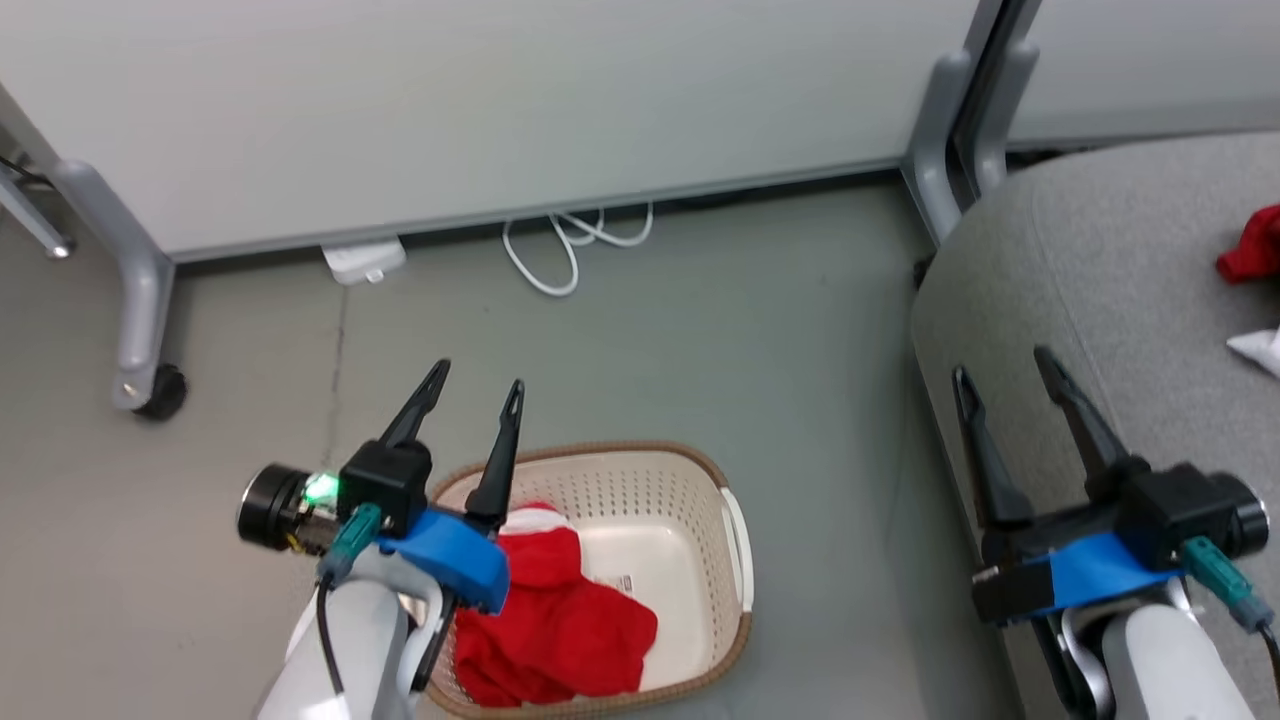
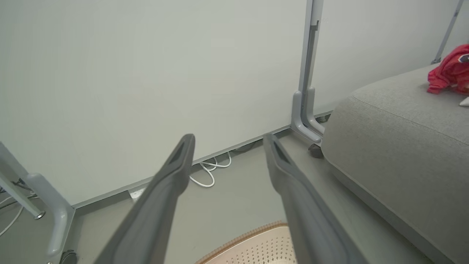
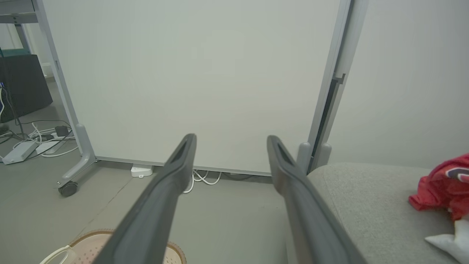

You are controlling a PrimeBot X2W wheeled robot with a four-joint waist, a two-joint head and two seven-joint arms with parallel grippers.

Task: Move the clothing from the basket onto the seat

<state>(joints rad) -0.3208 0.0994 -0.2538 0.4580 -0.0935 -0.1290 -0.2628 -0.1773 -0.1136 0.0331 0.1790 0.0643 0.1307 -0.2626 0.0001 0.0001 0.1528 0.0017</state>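
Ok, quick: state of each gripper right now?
Left gripper: open, holding nothing.
Right gripper: open, holding nothing.

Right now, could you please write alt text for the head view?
A red garment lies in a cream basket on the floor, below the left gripper, jaws open. The right gripper, jaws open too, is by the grey seat, where a second red garment lies.
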